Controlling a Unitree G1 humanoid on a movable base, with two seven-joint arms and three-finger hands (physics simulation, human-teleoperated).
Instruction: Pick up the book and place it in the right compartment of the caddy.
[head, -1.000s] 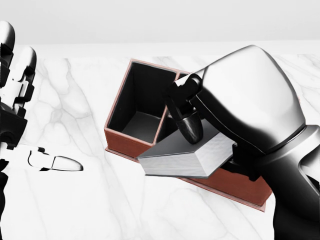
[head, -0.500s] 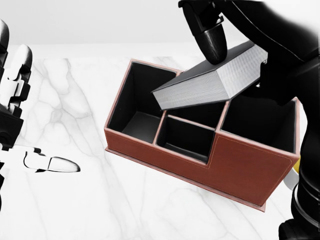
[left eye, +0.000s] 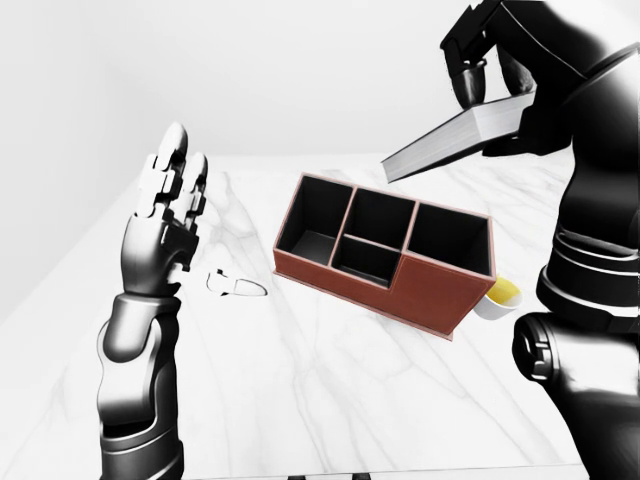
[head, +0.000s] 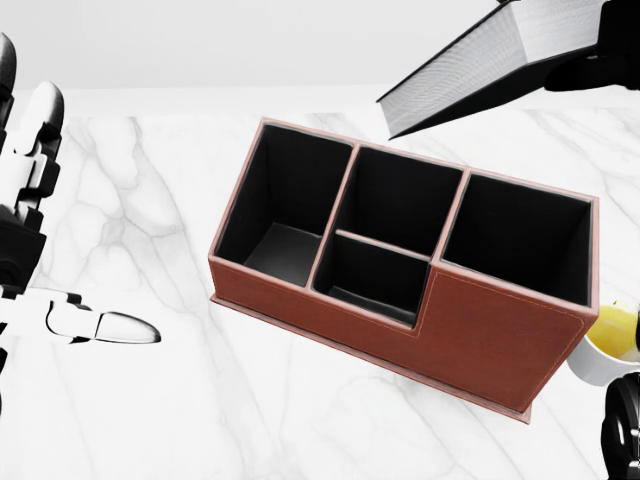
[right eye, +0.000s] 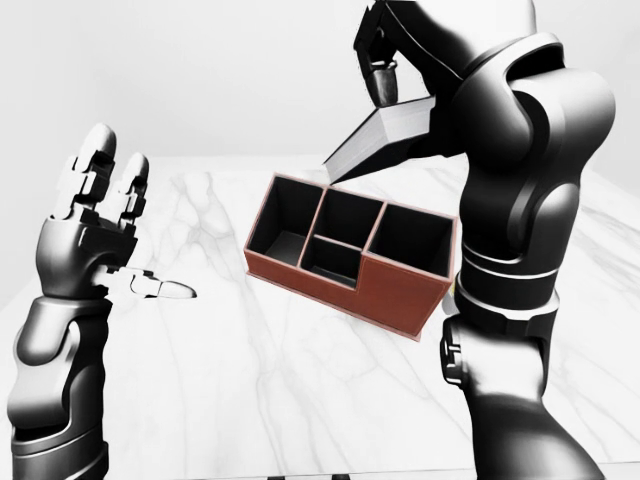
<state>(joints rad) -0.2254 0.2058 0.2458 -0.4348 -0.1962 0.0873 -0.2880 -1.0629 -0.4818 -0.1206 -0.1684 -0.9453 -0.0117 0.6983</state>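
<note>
One book, one caddy with four open compartments (two tall ones at its left and right ends, two smaller ones between), and one white cup with yellow inside just beside the caddy's right end.

The book is dark-covered with a pale grey page block, closed, and tilted so that its lower corner points down and left in the left-eye view. It is in the air above the caddy, well clear of the rim and touching no compartment. The caddy is reddish brown outside and black inside, standing skewed on the white marbled worktop.

The right hand is raised high on a bent arm, its fingers clamped on the upper end of the book. The left hand stands upright at the left of the left-eye view, palm flat, fingers spread and pointing up, holding nothing, its thumb pointing right.
</note>
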